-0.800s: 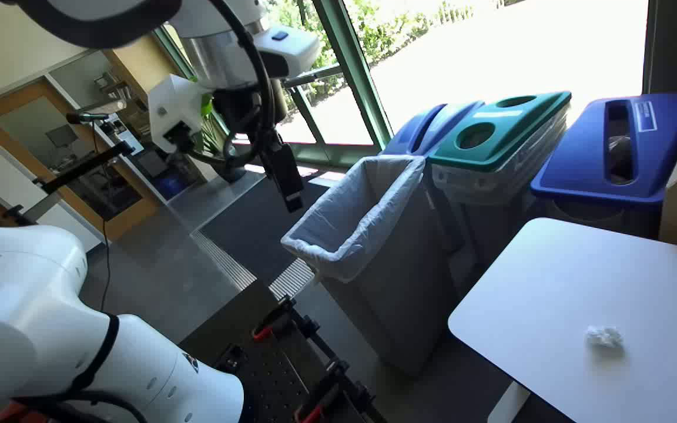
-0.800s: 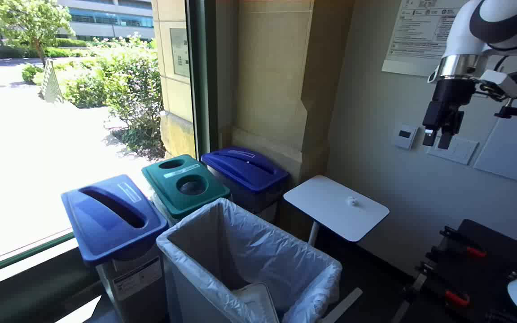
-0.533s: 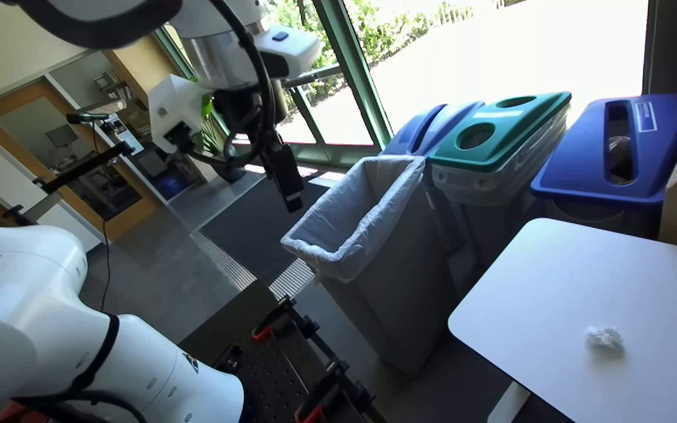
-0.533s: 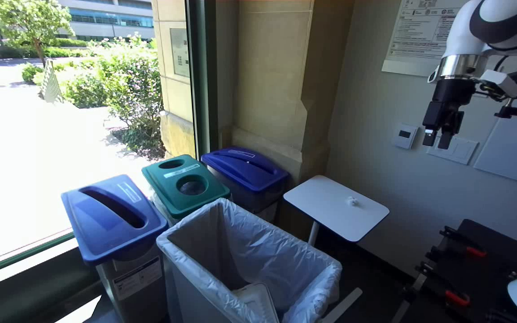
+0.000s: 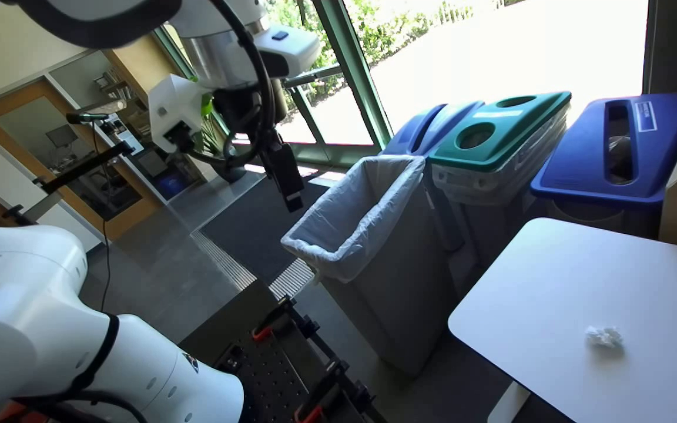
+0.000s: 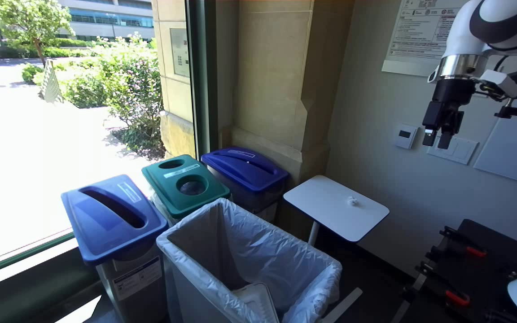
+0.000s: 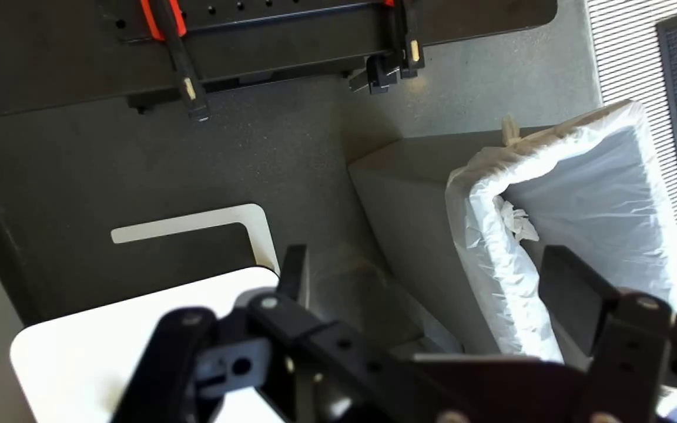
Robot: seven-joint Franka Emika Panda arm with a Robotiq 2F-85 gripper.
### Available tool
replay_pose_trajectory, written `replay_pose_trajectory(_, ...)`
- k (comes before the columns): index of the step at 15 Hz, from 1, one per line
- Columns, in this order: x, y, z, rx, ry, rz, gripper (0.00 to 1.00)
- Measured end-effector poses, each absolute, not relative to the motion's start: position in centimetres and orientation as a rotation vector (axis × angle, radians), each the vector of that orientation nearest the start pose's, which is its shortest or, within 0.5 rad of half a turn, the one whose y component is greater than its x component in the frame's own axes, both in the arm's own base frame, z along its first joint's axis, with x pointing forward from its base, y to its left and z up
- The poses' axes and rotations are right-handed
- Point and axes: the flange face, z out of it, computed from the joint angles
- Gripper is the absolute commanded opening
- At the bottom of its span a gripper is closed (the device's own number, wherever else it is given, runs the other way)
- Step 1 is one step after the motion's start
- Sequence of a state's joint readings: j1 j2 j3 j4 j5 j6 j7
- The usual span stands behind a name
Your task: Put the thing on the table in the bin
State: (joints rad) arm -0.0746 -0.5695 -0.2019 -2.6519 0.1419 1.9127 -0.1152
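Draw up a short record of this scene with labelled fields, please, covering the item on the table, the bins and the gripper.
Item: crumpled white wad, material unclear
Location: on the white table
Likely target: lidless bag-lined bin
Target contents: pale tray-like object; crumpled white scrap
Other bins: green-lidded bin; two blue-lidded bins
Arm: gripper open, nothing between its fingers
Status: wad not yet binned

The scrap (image 5: 604, 337) and the tabletop (image 5: 550, 282) are white. The bin (image 5: 391, 305) is grey, its liner (image 5: 368, 244) milky white. The slotted lids (image 6: 106, 229) are blue, the round-holed lid (image 6: 171, 181) green with a white label (image 6: 181, 171). The hand (image 6: 436, 140) is mostly black, the arm (image 5: 21, 288) white banded with black. The clamps (image 7: 181, 59) mix black and orange-red; the floor grate (image 7: 629, 56) is striped.
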Motion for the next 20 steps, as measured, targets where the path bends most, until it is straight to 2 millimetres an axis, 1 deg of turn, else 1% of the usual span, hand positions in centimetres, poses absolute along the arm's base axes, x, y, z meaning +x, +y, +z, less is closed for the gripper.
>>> replay_pose_trajectory(2,33.8,-8.2,40.7,-2.873,0.263,0.155,1.00)
replay_pose_trajectory(5,35.2,-8.8,40.8,-2.921,0.299,0.030,1.00)
replay_pose_trajectory(8,37.4,-9.6,40.1,-2.991,0.391,-0.135,1.00)
replay_pose_trajectory(10,38.9,-10.3,39.1,-3.035,0.462,-0.251,1.00)
replay_pose_trajectory(12,40.3,-11.2,37.7,-3.071,0.534,-0.365,1.00)
replay_pose_trajectory(15,41.8,-13.0,34.7,-3.105,0.652,-0.502,1.00)
replay_pose_trajectory(18,42.0,-15.8,31.0,-3.122,0.787,-0.566,1.00)
replay_pose_trajectory(20,41.6,-18.1,28.6,-3.139,0.886,-0.542,1.00)
